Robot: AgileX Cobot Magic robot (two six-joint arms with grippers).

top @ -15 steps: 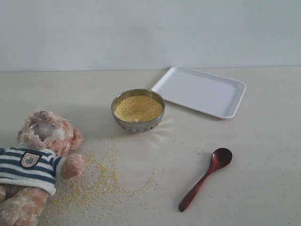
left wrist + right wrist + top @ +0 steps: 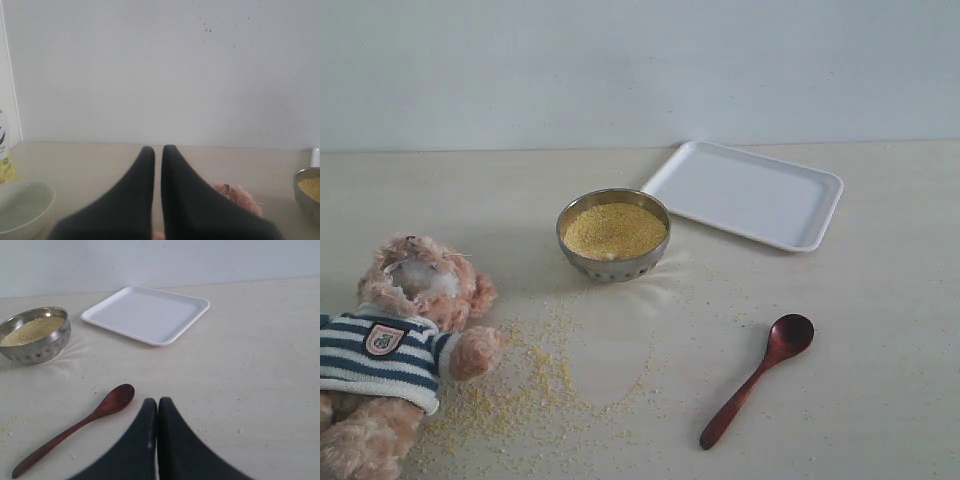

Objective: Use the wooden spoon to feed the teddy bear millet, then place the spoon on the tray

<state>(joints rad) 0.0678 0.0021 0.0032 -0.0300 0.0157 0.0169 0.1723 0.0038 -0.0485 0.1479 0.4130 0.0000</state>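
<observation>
Nothing has shifted in the past half-second, and neither arm enters the exterior view. The right gripper [image 2: 157,401], jaws pressed together on nothing, hangs over the table near the wooden spoon [image 2: 67,436]. The spoon lies flat on the tabletop, apart from the tray [image 2: 745,192] and the steel bowl [image 2: 615,266]. The left gripper [image 2: 157,148], likewise closed and empty, points over the teddy bear [image 2: 400,340], which lies on its back at the table's left. The millet [image 2: 614,229] heaps the bowl, with loose grains [image 2: 520,390] scattered beside the bear. With the spoon untouched, feeding has yet to begin; the right gripper would likely need to open and take the handle.
</observation>
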